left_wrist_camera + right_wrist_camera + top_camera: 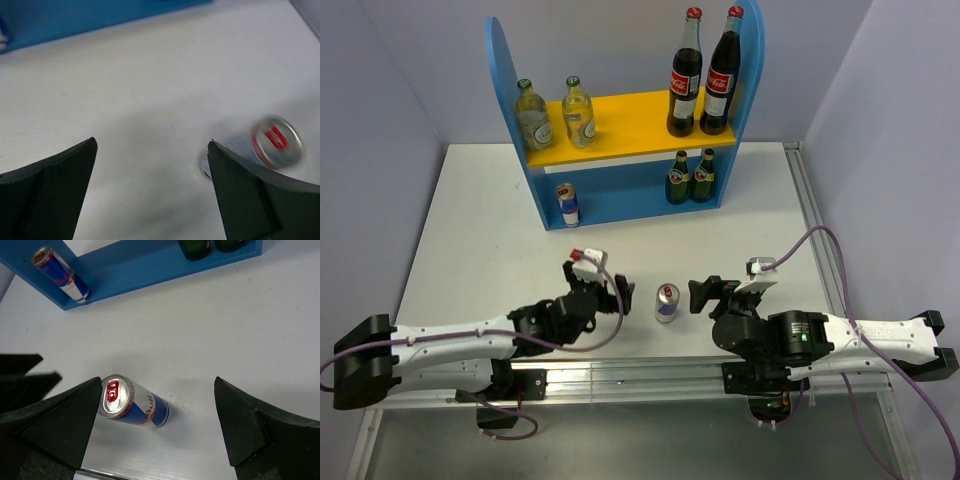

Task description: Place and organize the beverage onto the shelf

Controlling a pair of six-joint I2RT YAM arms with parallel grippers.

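The shelf [505,80] is blue with a yellow board [630,115]; the cola bottles [686,85] at upper right are dark with red labels and caps, the pale bottles [533,115] have green caps, and the lower-left can [568,204] and centre can [666,303], on a white table [500,230], are blue and silver with red markings.

bench [500,230]: white, flat, rectangular; metal rail [620,373] along near edge.
shelf [620,195]: stands on bench at far edge, centre.
can [666,302]: upright on bench, near centre, well apart from shelf.
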